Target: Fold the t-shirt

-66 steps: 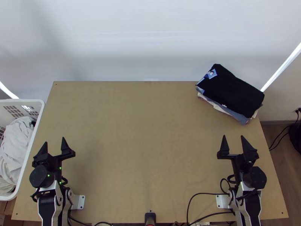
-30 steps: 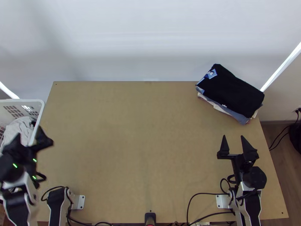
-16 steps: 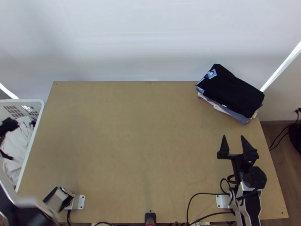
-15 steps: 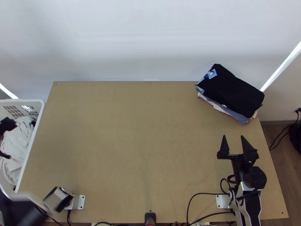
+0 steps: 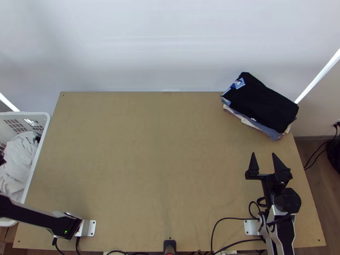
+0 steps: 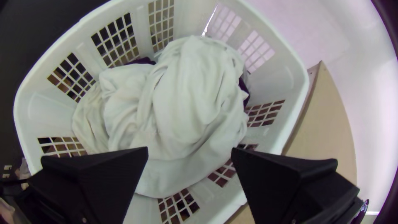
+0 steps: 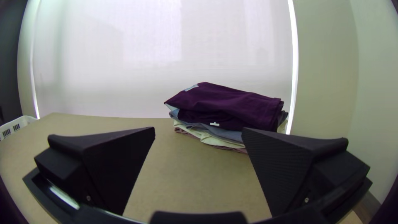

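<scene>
Your left gripper (image 5: pixel 2 160) hangs over the white laundry basket (image 5: pixel 34 113) at the left side of the table (image 5: pixel 161 161), its two black fingers spread wide with nothing between them. The white cloth (image 6: pixel 186 91) lies bunched inside the basket, heaped in loose folds ahead of your left fingertips, part of it in line with the gap between them; you cannot tell whether either finger touches it, nor which part of the garment faces you. Bits of dark cloth (image 6: pixel 244 89) poke out from under the heap beside the basket's slotted wall. Across the table, your right gripper (image 5: pixel 263 154) stands over the near right part of the board, also wide open and holding nothing, pointing toward the far side. Well ahead of it, at the far right corner, sits a stack of folded clothes (image 5: pixel 267 102), a dark garment on top.
</scene>
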You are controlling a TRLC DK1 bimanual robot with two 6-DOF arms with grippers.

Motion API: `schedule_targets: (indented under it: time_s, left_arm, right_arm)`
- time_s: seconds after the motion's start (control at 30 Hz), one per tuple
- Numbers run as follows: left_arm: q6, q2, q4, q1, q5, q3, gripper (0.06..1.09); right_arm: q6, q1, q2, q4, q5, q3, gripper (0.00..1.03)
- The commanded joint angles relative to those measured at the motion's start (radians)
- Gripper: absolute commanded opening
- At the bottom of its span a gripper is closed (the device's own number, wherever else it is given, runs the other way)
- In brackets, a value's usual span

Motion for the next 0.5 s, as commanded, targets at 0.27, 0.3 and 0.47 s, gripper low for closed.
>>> schedule_targets:
  time_s: [0.27,0.3,0.47]
  left_arm:
    - [0.094,0.312,0.155,0.032,-0.023,0.088,1.03]
    - [0.097,0.329,0.185,0.032,-0.023,0.091,1.03]
    - [0.099,0.431,0.245,0.029,-0.055,0.158,1.03]
  right_arm:
    - [0.010,-0.004,0.003,-0.022,0.009,-0.003,0.98]
    - [0.010,-0.006,0.003,-0.020,0.009,-0.003,0.98]
    - [0.010,-0.006,0.003,-0.020,0.009,-0.003,0.98]
